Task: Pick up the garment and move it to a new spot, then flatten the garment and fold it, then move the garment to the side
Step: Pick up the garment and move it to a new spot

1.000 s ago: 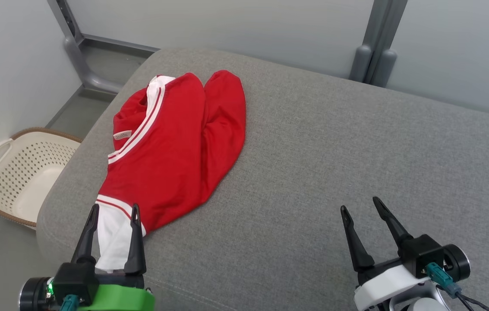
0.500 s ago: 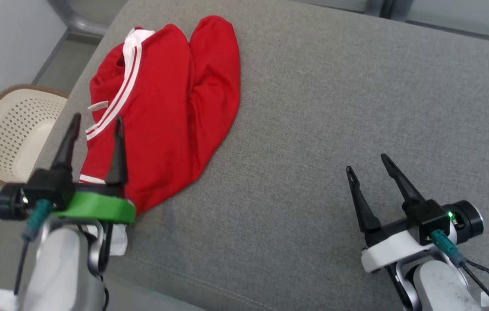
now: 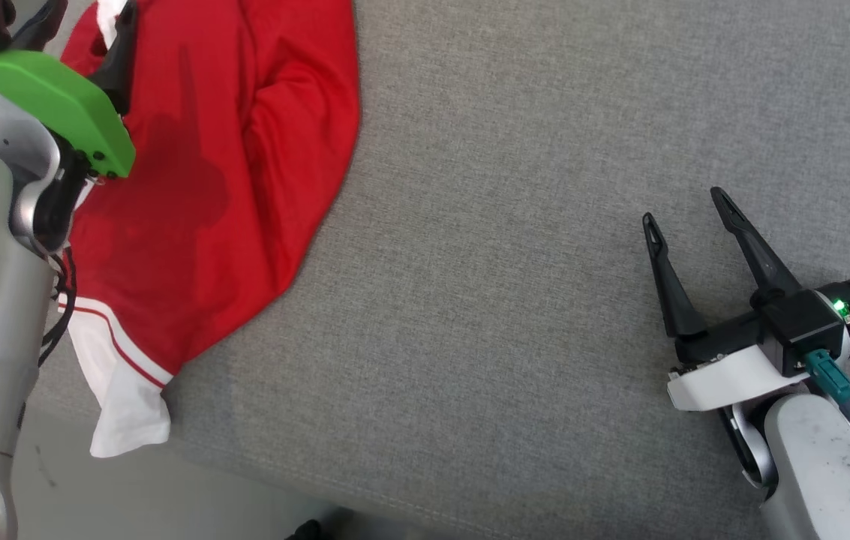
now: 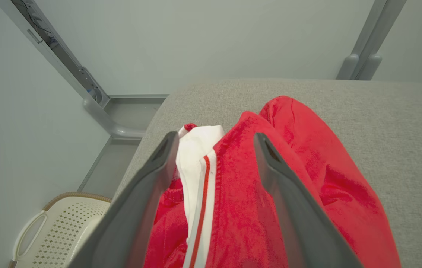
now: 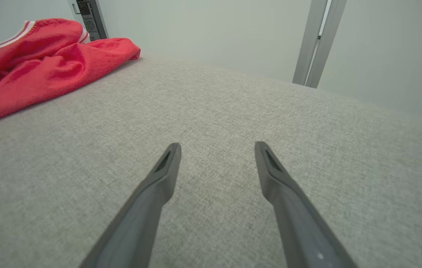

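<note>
- The red garment [image 3: 229,150] lies bunched at the grey cushion's [image 3: 507,225] left end.
- My left pincer [image 4: 214,139], fingers apart, hovers above it there; I'd bite deep into the white trim [image 4: 196,156].
- My right pincer [image 3: 683,206], also apart, sits over the cushion's right.

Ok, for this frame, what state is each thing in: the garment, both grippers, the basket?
garment: bunched, not folded, lying on the cushion, white cuff hanging over the near edge.
left gripper: open, straddling the garment's white-striped edge, not closed on it.
right gripper: open, holding nothing, over bare cushion apart from the garment.
basket: upright on the floor beside the cushion.
</note>
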